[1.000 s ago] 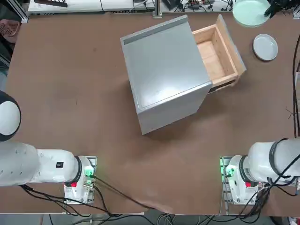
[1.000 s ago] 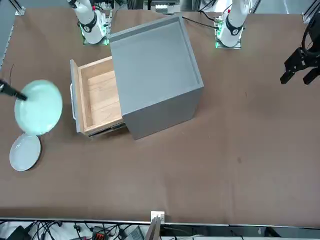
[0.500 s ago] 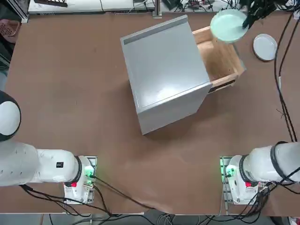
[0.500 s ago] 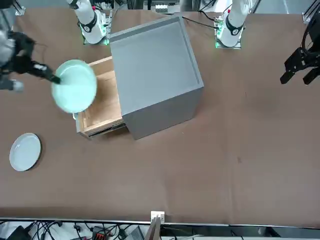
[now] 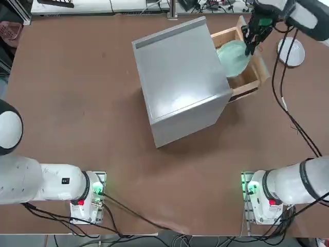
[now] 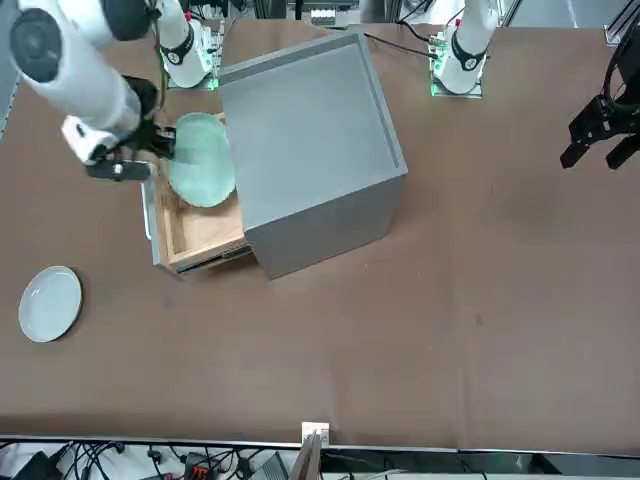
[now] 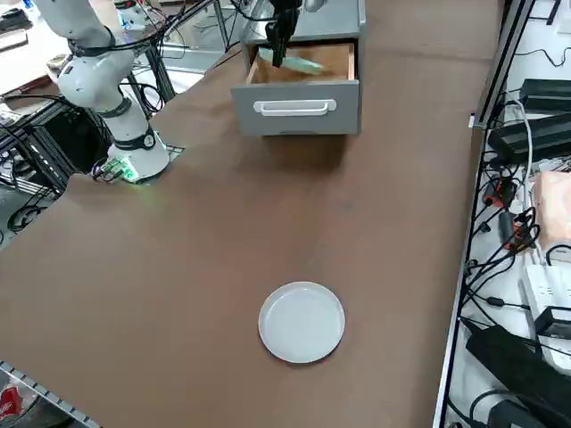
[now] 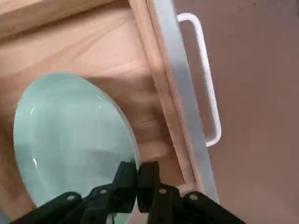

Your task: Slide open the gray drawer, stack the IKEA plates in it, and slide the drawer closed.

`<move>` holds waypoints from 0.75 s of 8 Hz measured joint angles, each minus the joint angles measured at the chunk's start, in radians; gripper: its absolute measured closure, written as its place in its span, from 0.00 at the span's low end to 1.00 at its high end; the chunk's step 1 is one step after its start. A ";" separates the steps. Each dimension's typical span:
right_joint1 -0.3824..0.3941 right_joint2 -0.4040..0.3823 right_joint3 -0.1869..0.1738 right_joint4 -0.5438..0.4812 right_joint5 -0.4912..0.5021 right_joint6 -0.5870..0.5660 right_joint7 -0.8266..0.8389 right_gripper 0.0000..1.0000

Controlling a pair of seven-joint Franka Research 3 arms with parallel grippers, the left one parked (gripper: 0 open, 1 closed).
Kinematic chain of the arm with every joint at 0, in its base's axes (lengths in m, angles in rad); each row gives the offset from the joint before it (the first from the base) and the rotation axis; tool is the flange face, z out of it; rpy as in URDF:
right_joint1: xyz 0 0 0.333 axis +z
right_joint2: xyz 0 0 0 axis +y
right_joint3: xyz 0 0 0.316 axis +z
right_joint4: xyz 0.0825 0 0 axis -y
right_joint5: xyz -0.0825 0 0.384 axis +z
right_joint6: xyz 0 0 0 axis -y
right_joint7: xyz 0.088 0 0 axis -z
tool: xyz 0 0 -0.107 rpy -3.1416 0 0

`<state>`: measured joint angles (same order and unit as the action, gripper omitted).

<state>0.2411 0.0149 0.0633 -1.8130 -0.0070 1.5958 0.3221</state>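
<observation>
The gray drawer (image 5: 248,82) stands pulled out of the gray cabinet (image 5: 180,77), its wooden inside showing (image 6: 200,235). My right gripper (image 5: 250,47) is over the drawer, shut on the rim of the mint green plate (image 5: 234,55). The plate hangs tilted inside the drawer's opening (image 6: 205,160), close above the wooden floor (image 8: 117,60). In the wrist view both fingers pinch the plate's edge (image 8: 70,140) near the front panel and its white handle (image 8: 208,93). The white plate (image 5: 291,51) lies flat on the table beyond the drawer front (image 7: 302,322).
The cabinet sits angled in the far middle of the brown table (image 5: 77,103). Cables from my right arm trail across the table's right edge (image 5: 288,113). Power strips and cables lie off the table's side (image 7: 535,143).
My right gripper has carried the mint green plate from above the table near the white plate to over the open drawer and lowered it inside. The white plate has not moved.
</observation>
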 joint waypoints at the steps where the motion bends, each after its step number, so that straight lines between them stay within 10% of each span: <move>1: 0.006 0.015 -0.002 0.000 -0.005 0.010 0.009 0.99; 3: 0.032 0.052 -0.003 0.000 -0.010 0.028 0.030 0.83; 6: 0.036 0.069 -0.016 0.067 -0.011 0.034 0.034 0.21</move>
<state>0.2770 0.0836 0.0472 -1.7465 -0.0179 1.6299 0.3562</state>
